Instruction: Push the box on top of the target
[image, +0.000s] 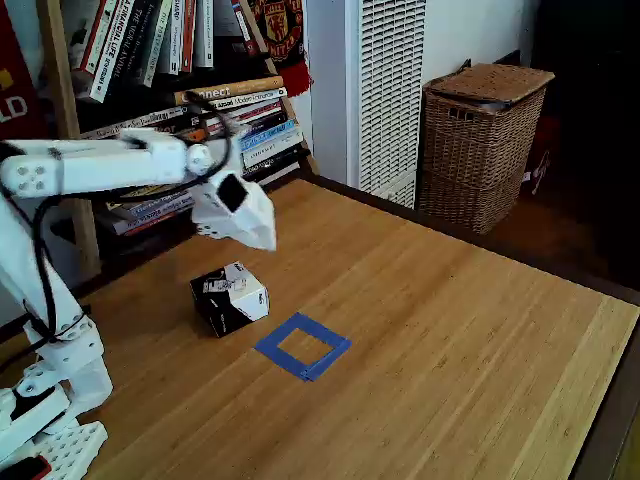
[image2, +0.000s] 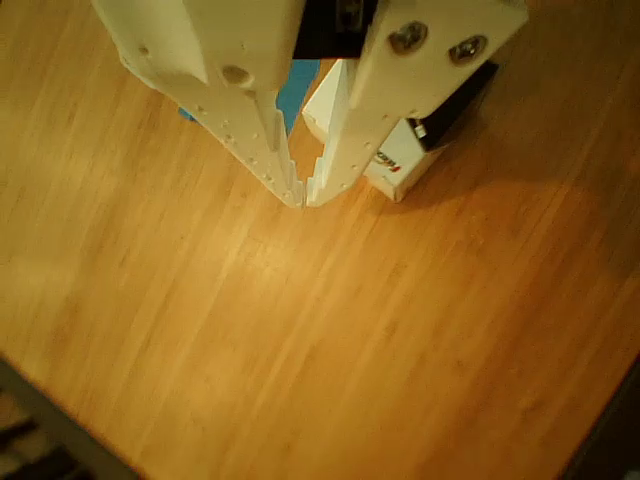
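Small black cardboard box w/ white printed top (image: 230, 297): fixed view, mid wooden table (image: 450, 330), just beside blue tape square outline (image: 303, 346), not on it. White gripper (image: 262, 238) hovering toward far edge.

Other view: fingers (image2: 275, 150) pressed together at tips, empty; box (image2: 405, 150) behind. Risk: off-centre push spins box past target.

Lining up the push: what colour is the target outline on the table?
Blue: the target is a hollow blue tape square, clearest in the fixed view.
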